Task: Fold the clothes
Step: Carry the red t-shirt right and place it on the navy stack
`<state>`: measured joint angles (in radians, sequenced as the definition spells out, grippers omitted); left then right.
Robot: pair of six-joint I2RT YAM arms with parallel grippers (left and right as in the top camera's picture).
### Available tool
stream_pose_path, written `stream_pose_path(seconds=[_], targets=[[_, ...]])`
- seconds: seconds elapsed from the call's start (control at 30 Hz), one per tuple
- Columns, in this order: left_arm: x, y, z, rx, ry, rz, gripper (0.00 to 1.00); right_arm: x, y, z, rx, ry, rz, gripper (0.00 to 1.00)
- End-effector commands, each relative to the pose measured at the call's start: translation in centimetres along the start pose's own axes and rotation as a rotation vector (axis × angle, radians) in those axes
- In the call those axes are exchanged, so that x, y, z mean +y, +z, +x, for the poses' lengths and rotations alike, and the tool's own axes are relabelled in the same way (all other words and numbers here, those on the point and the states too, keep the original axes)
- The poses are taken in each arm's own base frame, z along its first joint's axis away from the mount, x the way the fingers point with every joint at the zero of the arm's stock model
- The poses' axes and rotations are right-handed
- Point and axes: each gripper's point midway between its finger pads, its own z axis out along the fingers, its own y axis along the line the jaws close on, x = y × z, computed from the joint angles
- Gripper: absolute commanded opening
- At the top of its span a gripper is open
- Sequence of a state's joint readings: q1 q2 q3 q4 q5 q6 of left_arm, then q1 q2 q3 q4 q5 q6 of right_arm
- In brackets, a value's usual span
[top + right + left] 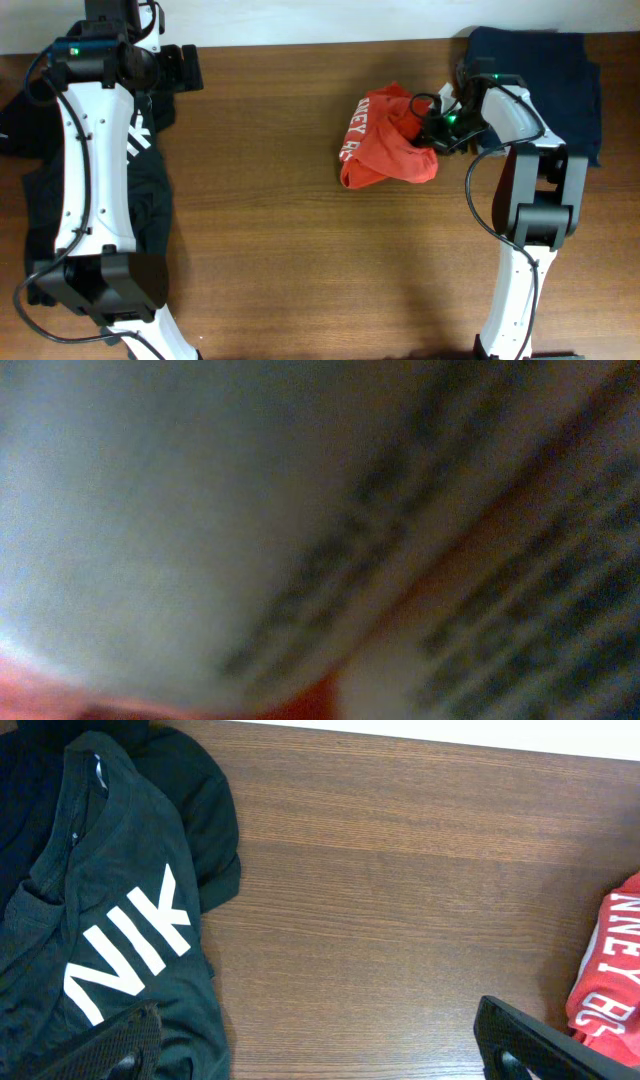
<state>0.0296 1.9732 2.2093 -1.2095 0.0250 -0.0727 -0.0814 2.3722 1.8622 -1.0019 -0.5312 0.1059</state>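
The orange-red T-shirt (385, 140) lies crumpled in a heap right of the table's middle, with white lettering showing on its left side. My right gripper (432, 128) is pushed into its right edge, fingers buried in the cloth and closed on it. The right wrist view is filled by a blurred white printed label and a strip of red cloth. My left gripper (185, 68) hangs open at the far left, over bare wood. In the left wrist view its fingertips (110, 1045) stand wide apart, and the orange-red T-shirt (610, 980) shows at the right edge.
A black shirt with white letters (110, 940) lies spread at the left, partly under the left arm (95, 150). Folded navy tops (540, 70) sit at the far right corner behind the right arm. The brown table (270, 230) has bare wood between the garments.
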Motion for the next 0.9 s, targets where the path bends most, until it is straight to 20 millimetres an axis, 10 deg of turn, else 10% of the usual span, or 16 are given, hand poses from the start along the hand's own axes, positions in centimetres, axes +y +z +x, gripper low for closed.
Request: stream_pose_path(seconds=[0.0, 0.2, 0.5, 0.87], targets=[[0.3, 0.6, 0.3, 0.014, -0.005, -0.010, 0.99, 1.5, 1.8, 0.8, 0.032, -0.020, -0.066, 0.04], [0.3, 0.6, 0.3, 0.014, -0.005, -0.010, 0.99, 3.9, -2.8, -1.5, -0.077, -0.103, -0.080, 0.04], [0.3, 0.6, 0.3, 0.014, -0.005, -0.010, 0.99, 9.8, -18.7, -5.9, -0.457, -0.131, -0.142, 0.04], [0.3, 0.6, 0.3, 0.014, -0.005, -0.010, 0.99, 6.4, -27.5, -10.8, -0.770, 0.096, -0.199, 0.04]])
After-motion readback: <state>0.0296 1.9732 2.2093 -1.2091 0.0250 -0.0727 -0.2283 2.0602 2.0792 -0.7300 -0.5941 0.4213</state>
